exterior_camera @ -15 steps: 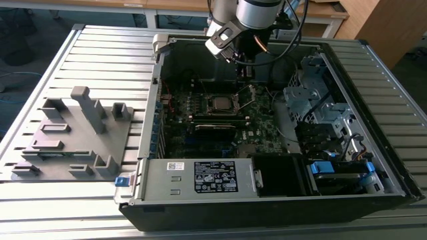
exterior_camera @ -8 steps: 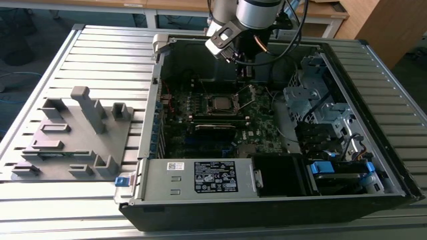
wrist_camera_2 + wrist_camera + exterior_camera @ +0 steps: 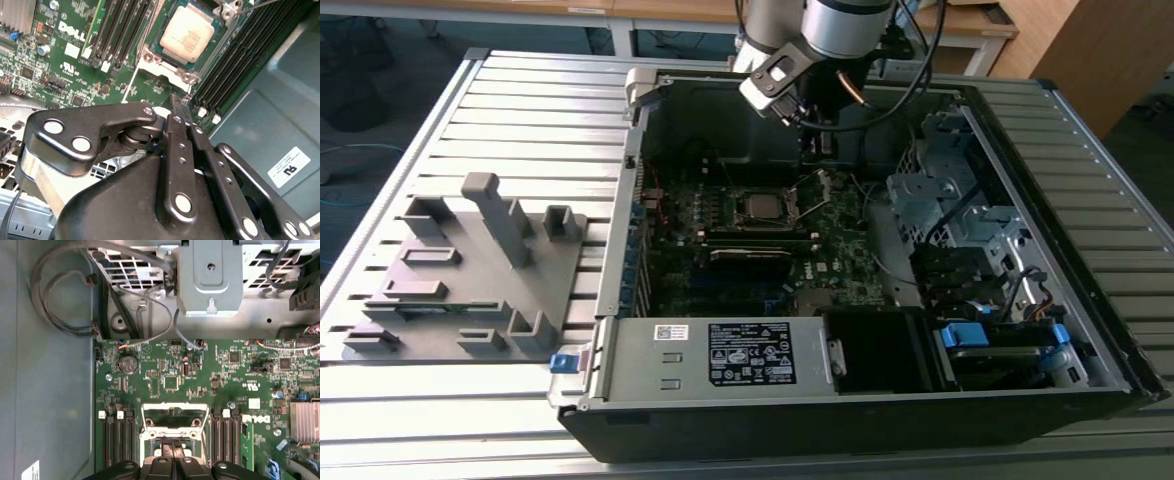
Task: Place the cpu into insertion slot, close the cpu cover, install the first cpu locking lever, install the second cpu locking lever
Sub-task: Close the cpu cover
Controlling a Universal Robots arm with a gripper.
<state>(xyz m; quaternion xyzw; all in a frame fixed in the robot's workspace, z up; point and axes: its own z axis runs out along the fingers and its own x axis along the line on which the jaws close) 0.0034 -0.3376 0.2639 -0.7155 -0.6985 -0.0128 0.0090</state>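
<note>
In the second wrist view the cpu (image 3: pixel 187 32), a pale silver square, lies in the insertion slot (image 3: pixel 150 62) on the green motherboard. The silver cpu cover (image 3: pixel 192 75) stands open beside it. A thin locking lever (image 3: pixel 250 5) juts out from one corner of the socket. My gripper (image 3: pixel 182 107) is shut with nothing between its fingers, a short way above the board just beside the socket. The first wrist view shows the fingertips (image 3: pixel 170 456) over the socket's frame (image 3: pixel 175 407). In the exterior view the gripper (image 3: pixel 817 140) hangs inside the case beyond the socket (image 3: pixel 767 207).
Black memory slots (image 3: pixel 240 60) flank the socket on both sides. The open computer case (image 3: pixel 620 300) has drive bays and cables (image 3: pixel 961 220) on the exterior view's right and a power supply (image 3: pixel 747 355) in front. A grey fixture (image 3: pixel 467 270) stands on the slatted table at the exterior view's left.
</note>
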